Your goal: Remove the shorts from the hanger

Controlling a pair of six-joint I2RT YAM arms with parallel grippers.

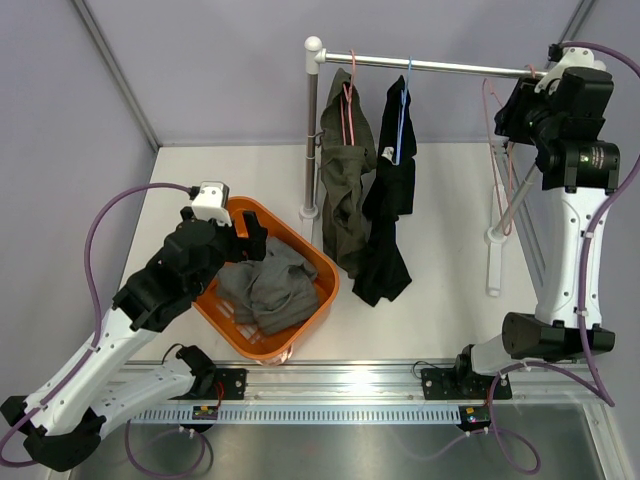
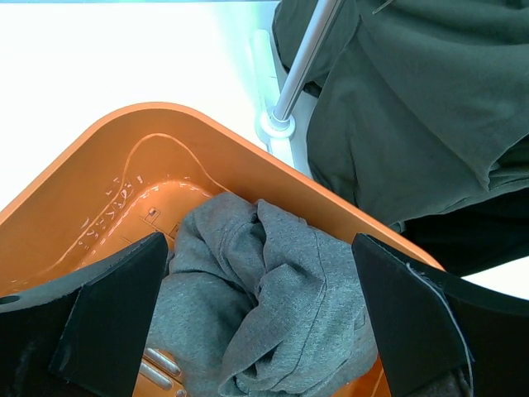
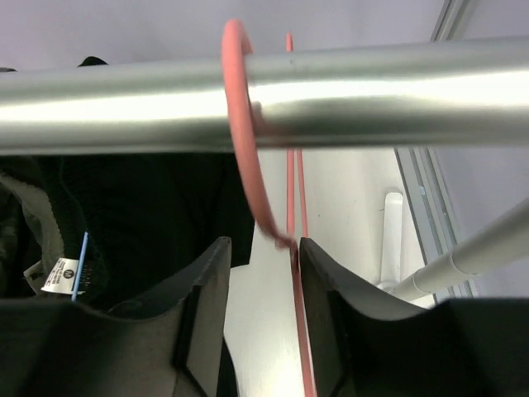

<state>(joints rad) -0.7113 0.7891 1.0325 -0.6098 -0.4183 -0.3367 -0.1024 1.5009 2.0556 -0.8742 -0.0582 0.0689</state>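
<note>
Grey shorts [image 1: 270,285] lie crumpled in the orange basket [image 1: 325,275]. My left gripper [image 1: 245,235] hovers open well above them [image 2: 273,298]. Olive shorts [image 1: 345,190] hang on a pink hanger [image 1: 347,110] and black shorts [image 1: 388,220] on a blue hanger [image 1: 403,115], both on the steel rail [image 1: 440,66]. My right gripper [image 1: 510,110] is up at the rail's right end, open. The hook of an empty pink hanger [image 3: 240,124] sits over the rail [image 3: 372,91] and ends between the fingers, touching the right finger [image 3: 318,273].
The rack's left post [image 1: 312,140] stands just behind the basket, and it also shows in the left wrist view [image 2: 302,66]. The rack's white right foot [image 1: 493,260] lies on the table. Grey walls close in behind and at both sides.
</note>
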